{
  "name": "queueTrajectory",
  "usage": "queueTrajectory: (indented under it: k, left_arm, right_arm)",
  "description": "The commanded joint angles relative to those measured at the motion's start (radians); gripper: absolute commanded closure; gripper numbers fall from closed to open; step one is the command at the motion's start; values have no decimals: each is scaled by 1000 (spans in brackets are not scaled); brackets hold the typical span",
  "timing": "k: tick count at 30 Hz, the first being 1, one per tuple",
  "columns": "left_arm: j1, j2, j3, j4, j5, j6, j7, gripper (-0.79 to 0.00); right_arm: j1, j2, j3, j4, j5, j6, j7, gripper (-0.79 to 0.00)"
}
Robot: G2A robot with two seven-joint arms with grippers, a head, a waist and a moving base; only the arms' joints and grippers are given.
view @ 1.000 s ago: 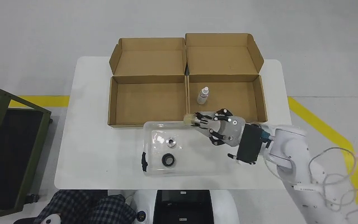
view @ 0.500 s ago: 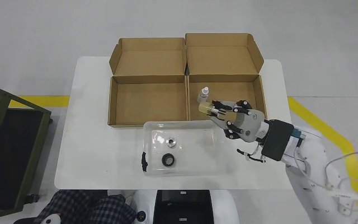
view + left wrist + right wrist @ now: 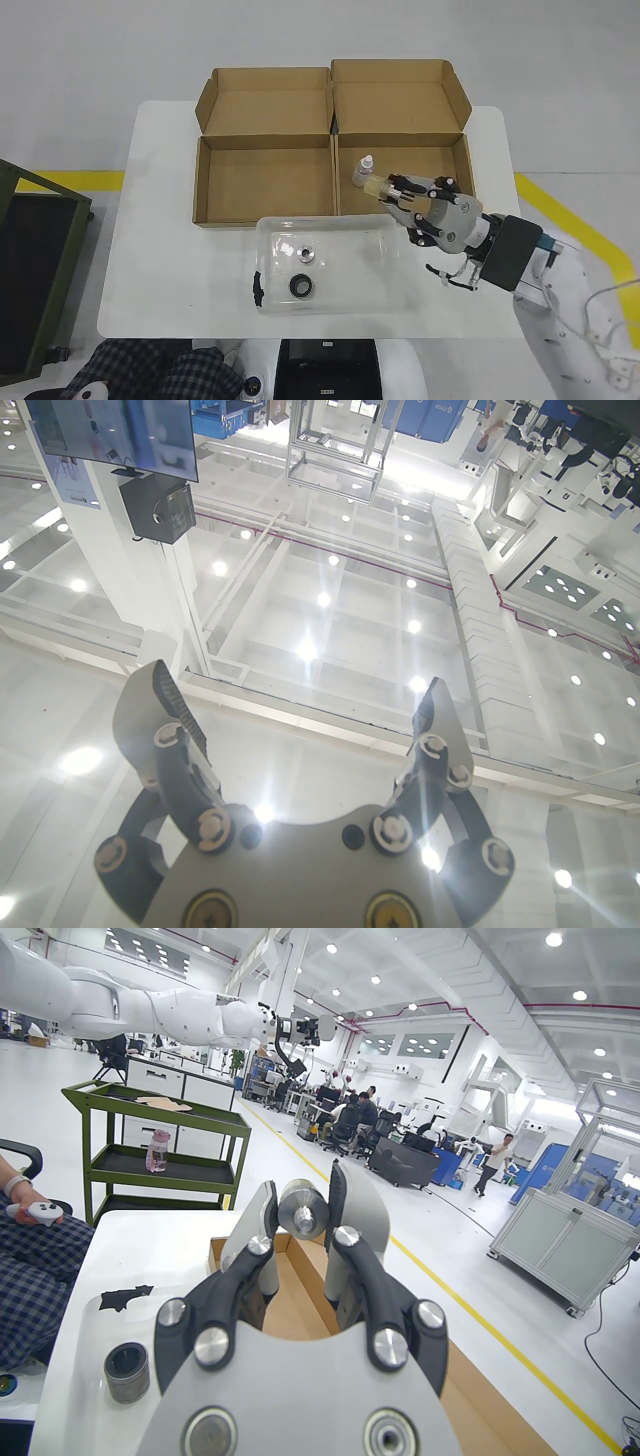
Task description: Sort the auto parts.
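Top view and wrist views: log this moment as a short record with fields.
right claw: shut on the cylindrical part, held above the right cardboard box
left claw: open, holding nothing, pointed at the ceiling
small white bottle: inside the right cardboard box, close to the held part
clear bin: holds a black bearing and a flanged metal part, apart from each other

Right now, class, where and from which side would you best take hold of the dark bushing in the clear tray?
Probably its round outer wall, from straight above: the bushing stands upright, bore up, clear of the tray walls and the flanged part.
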Motion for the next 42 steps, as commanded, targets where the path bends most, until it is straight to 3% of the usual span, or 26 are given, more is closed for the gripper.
queueTrajectory:
  k: [1,7,17,42]
  left_arm:
    - [0,0,0,0,0,0,0,-785]
    - [0,0,0,0,0,0,0,-785]
    - [0,0,0,0,0,0,0,-785]
    - [0,0,0,0,0,0,0,-785]
  right_arm:
    - [-2,0,2,3,0,3,-2,0]
    - [0,0,1,20,-5,-5,11,0]
    - [-19,2,-10,17,-57,65,231,0]
    - [-24,13,83,206,11,127,473,0]
